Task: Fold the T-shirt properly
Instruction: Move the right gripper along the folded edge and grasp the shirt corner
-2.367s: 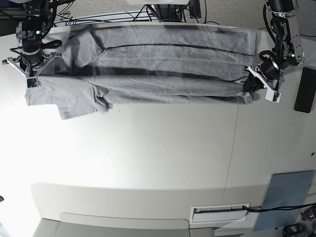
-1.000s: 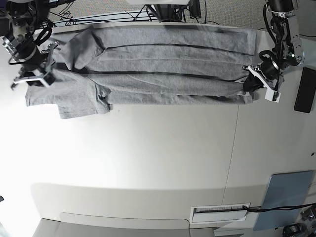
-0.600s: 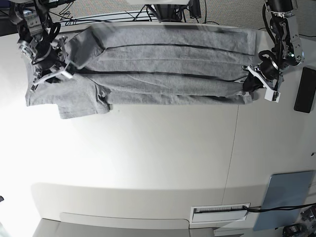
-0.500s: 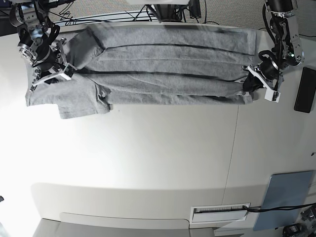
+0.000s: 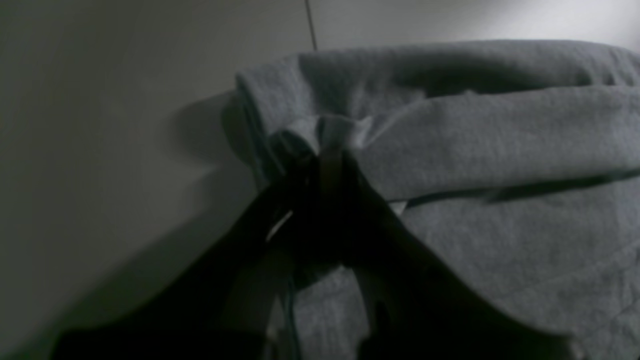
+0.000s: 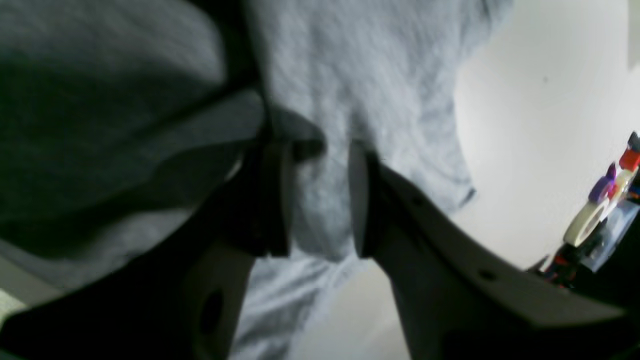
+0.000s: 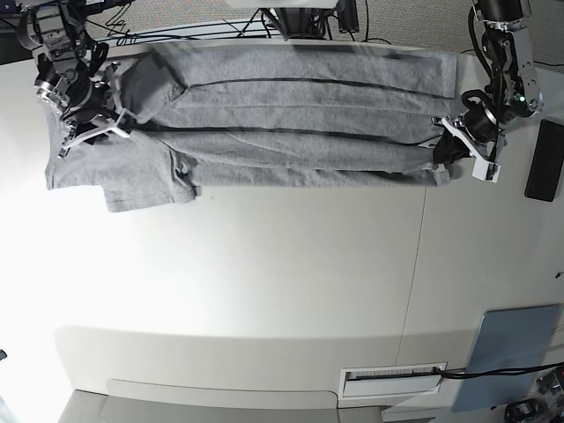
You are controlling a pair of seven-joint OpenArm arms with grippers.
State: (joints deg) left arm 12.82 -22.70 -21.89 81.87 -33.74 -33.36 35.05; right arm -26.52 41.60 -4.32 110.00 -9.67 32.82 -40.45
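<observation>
White tabletop (image 7: 291,282), pale and evenly lit, carries the work; a seam runs across it toward the base view's right, and cables lie beyond its far edge. The T-shirt (image 7: 291,115) lies along the far edge, spread nearly from one far corner to the other, folded lengthwise into long bands with dark crease lines between them; one sleeve sticks out toward the near side at the right arm's end. No lettering is visible. The left end effector (image 7: 458,148) is pressed together, pinching a bunched corner of the shirt's end, as its wrist view confirms (image 5: 330,150). The right end effector (image 7: 88,123) stands over the cloth at the sleeve end with its jaws spread; its wrist view (image 6: 317,195) shows fabric between the fingers (image 6: 360,200) but no clamp on it. Judged step: securing the second end before the next lengthwise fold. To do it well, the right arm should take the same layers that the left one holds, close fully before any lift, and both arms should then travel level and together so the bands stay aligned and the loose sleeve is tucked in. A dark flat item (image 7: 546,161) lies at the tabletop's edge beside the left arm, and a grey-blue panel (image 7: 511,357) and a white labelled strip (image 7: 392,381) sit at the near edge, well apart from the shirt.
</observation>
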